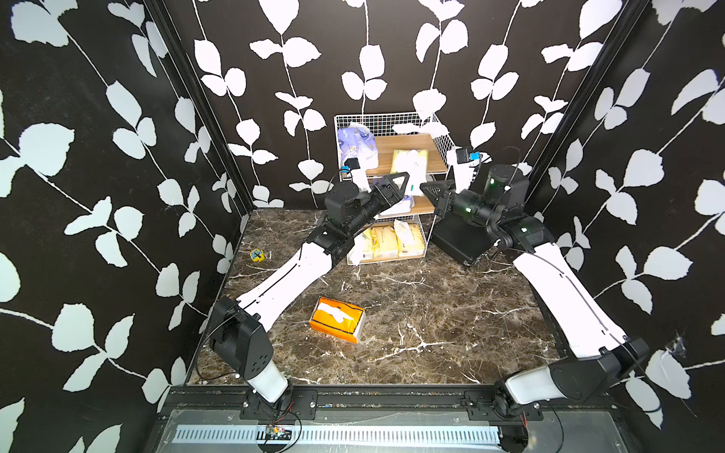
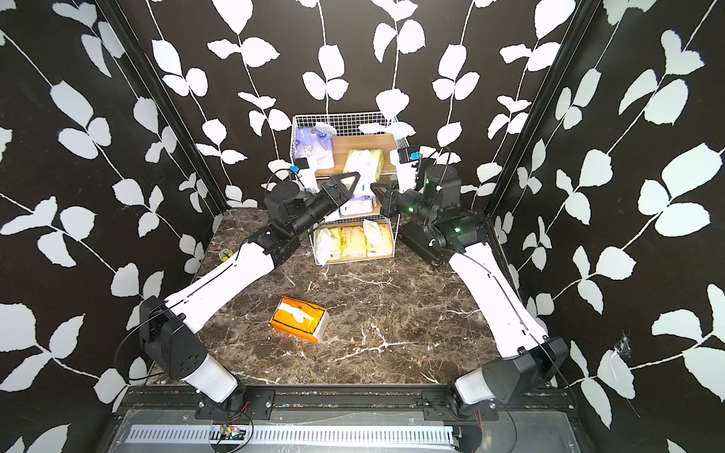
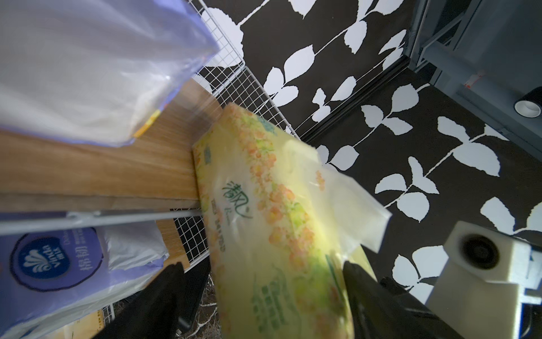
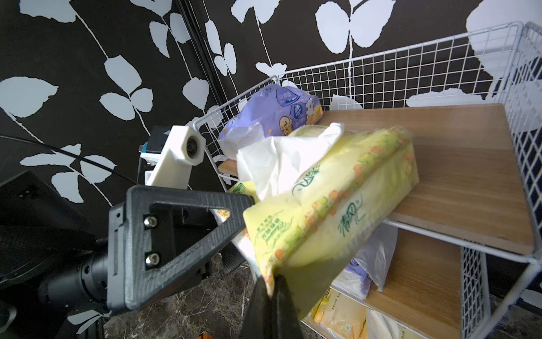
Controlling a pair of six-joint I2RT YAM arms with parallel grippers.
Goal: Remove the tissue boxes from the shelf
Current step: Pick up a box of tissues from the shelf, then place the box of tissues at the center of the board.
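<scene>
two grippers meet at the front of the shelf (image 4: 469,164), both on one yellow pack (image 4: 337,199) from its top tier. the right gripper (image 4: 272,283) is pinched closed on the film at the pack's lowest corner, which explains the tilt: the pack's far end rests on the top board of the shelf, while its near end overhangs the shelf's front edge and hangs from that pinch. a thin fold of film looks a poor handle for so soft a pack. that is probably why the left gripper (image 3: 261,267) sits astride the overhanging end with its jaws spread, one finger at the pack's side and the other clear of it, so you have no clamp there yet. the step in hand appears to be passing the load to a grip across the pack's body. close the left jaws before you draw away from the shelf, or the film may slip or tear. a lavender pack (image 1: 357,145) lies beside the yellow one on the shelf's top tier. a second lavender pack (image 3: 44,264) sits on the middle tier, and pale yellow packs (image 1: 386,241) fill the bottom tier. one orange box (image 1: 337,319) lies on the table (image 1: 451,321) well in front of the shelf, already out, so most of the task remains.
</scene>
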